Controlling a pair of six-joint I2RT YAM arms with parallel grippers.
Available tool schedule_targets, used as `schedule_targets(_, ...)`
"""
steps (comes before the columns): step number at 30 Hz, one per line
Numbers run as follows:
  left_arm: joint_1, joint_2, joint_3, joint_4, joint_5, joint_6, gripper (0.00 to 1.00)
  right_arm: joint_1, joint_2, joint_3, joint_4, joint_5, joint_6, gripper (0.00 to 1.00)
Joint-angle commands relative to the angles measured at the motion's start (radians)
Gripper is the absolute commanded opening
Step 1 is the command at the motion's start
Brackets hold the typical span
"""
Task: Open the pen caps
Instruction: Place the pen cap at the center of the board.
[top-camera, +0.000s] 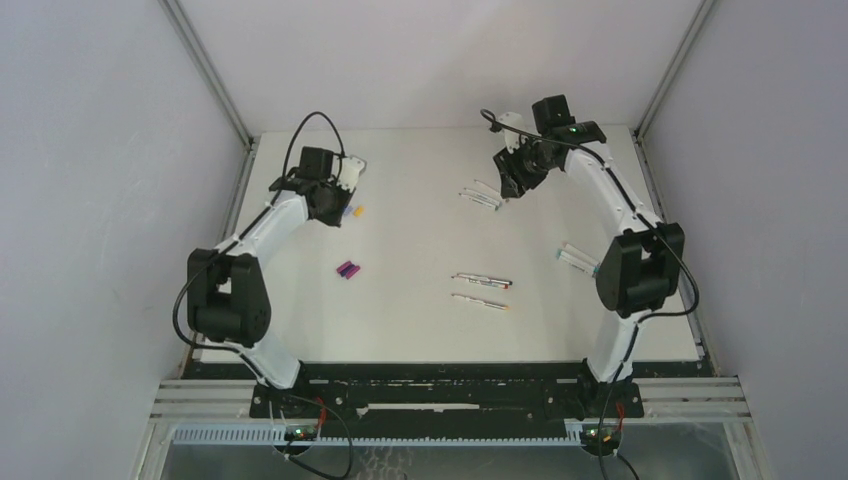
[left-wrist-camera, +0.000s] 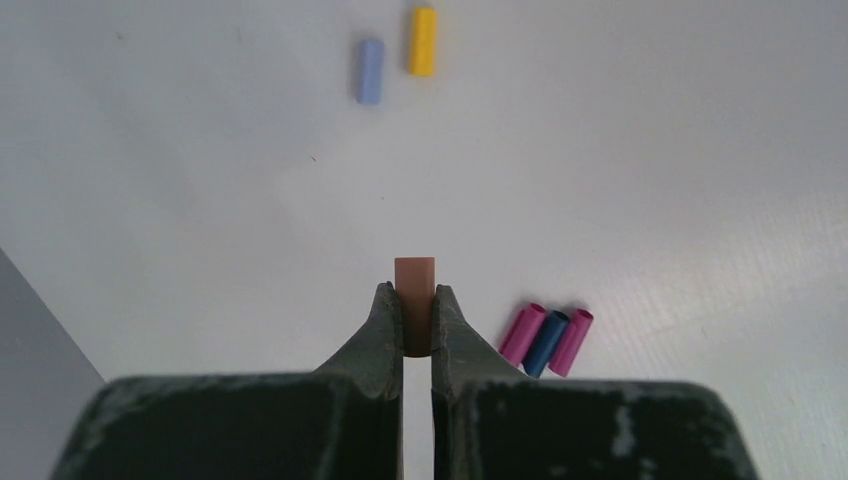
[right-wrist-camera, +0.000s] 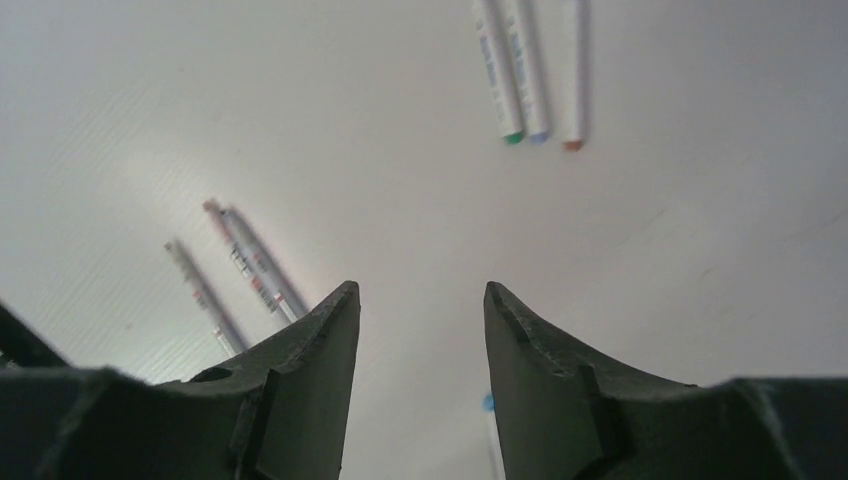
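Caps are lying on the left half of the table (top-camera: 420, 335) and pens on the right half, well apart. The split looks deliberate to me, with one arm looking after the caps and the other after the barrels.

The left gripper (left-wrist-camera: 414, 296) is clenching a peach-coloured cap (left-wrist-camera: 415, 272) end-up between its fingers, hovering above the table towards the far left corner. I am guessing it is carrying the cap only until it is finding a spot among the others. Just beyond it a pale blue cap (left-wrist-camera: 370, 70) and a yellow cap (left-wrist-camera: 423, 41) are lying side by side, not touching. Closer to the near edge, two magenta caps (left-wrist-camera: 523, 333) are lying pressed against a dark blue cap (left-wrist-camera: 546, 342) between them.

The right gripper (right-wrist-camera: 420, 292) is hanging released over the far right part of the table, jaws apart and nothing between them. A pen with a blue end (right-wrist-camera: 488, 404) is lying right beneath it. Three white pens (right-wrist-camera: 520, 70) are lying parallel farther off, showing green, blue and orange tips that seem bare, and three more pens (right-wrist-camera: 250, 262) are lying off to one side. Judging by six caps off, little is remaining
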Motion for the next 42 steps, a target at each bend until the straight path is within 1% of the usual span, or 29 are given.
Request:
schedule_targets(1,0.021,0.064,0.116,-0.002,-0.028,-0.016,0.00,0.014,-0.181,-0.124,-0.013,-0.082,0.041,0.48)
schedule_targets(6,0.046,0.158,0.212,-0.029,-0.010,-0.020,0.00,0.033,-0.311,-0.255,-0.022,-0.115,0.045,0.50)
schedule_targets(9,0.059,0.216,0.279,-0.053,-0.001,-0.014,0.00,0.043,-0.380,-0.321,-0.003,-0.131,0.064,0.56)
schedule_targets(12,0.069,0.279,0.350,-0.092,0.009,-0.014,0.00,0.057,-0.447,-0.383,0.026,-0.145,0.074,0.58)
schedule_targets(18,0.078,0.397,0.469,-0.158,0.053,-0.020,0.00,0.087,-0.554,-0.497,0.120,-0.085,0.055,0.59)
schedule_targets(22,0.085,0.474,0.542,-0.200,0.065,-0.033,0.00,0.090,-0.574,-0.542,0.156,-0.052,0.034,0.59)
schedule_targets(28,0.100,0.541,0.613,-0.234,0.103,-0.054,0.01,0.096,-0.568,-0.554,0.165,-0.047,0.028,0.59)
schedule_targets(42,0.113,0.602,0.655,-0.256,0.136,-0.075,0.08,0.117,-0.559,-0.565,0.175,-0.016,0.014,0.59)
